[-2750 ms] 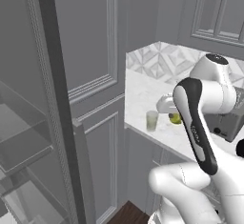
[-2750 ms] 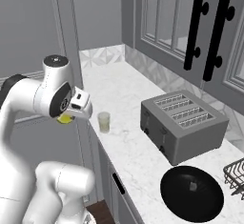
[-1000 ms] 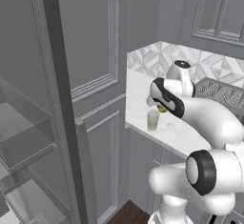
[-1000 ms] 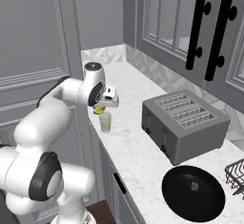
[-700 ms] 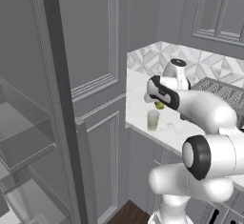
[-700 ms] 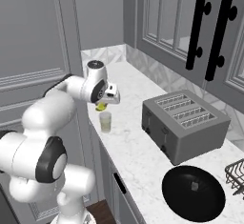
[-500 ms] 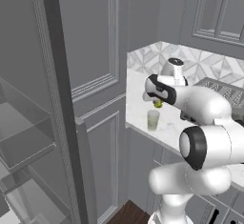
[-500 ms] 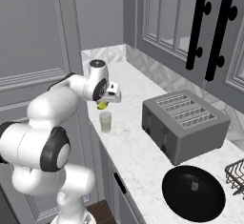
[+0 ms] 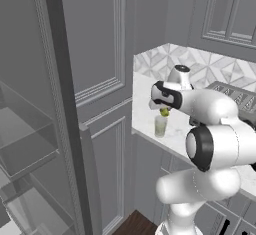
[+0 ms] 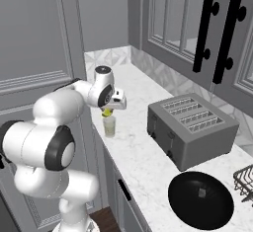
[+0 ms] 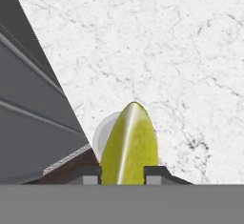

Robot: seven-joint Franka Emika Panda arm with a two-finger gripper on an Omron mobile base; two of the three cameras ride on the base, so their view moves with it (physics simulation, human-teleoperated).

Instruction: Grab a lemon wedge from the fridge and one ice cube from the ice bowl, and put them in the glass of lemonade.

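Left base view: the hand (image 9: 163,110) hangs directly above the small clear tumbler of pale yellow-green lemonade (image 9: 160,126), which stands near the front edge of the white marble tabletop (image 9: 176,131); the tiny bright yellow lemon wedge (image 9: 164,112) sits pinched between its fingers

Right base view: the same hand (image 10: 107,111), wedge (image 10: 106,113) and glass (image 10: 109,126) line up vertically

Hand view: the fingers (image 11: 88,175) are clamped on the wedge (image 11: 128,147), with the glass rim (image 11: 104,135) partly behind it

The wedge delivery looks nearly done; next, I judge, a release over the glass, perhaps after a small centring shift
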